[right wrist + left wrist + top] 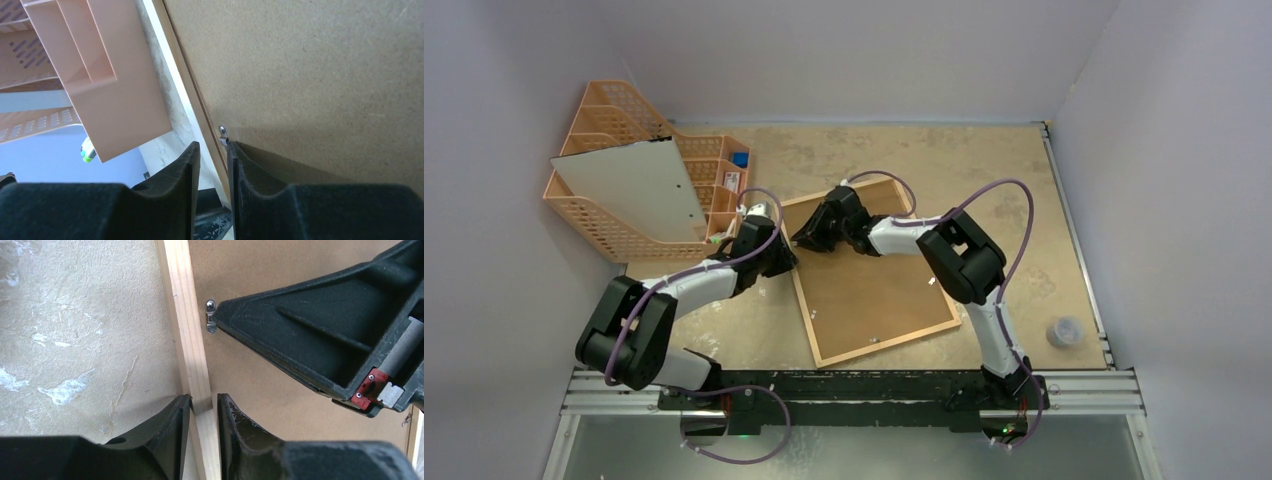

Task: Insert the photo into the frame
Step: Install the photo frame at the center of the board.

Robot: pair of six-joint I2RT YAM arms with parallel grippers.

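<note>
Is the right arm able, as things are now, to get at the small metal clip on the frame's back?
Probably yes. The right gripper has a fingertip beside the clip on the brown backing, with nothing between. The left gripper pinches the frame by its wooden edge farther along, clear of it.

Whatever lies inside the frame is hidden beneath the brown panel.

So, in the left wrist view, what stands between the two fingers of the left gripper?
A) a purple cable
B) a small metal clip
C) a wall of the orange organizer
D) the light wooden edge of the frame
D: the left gripper has one finger on each side of the pale wooden strip of the frame.
</note>
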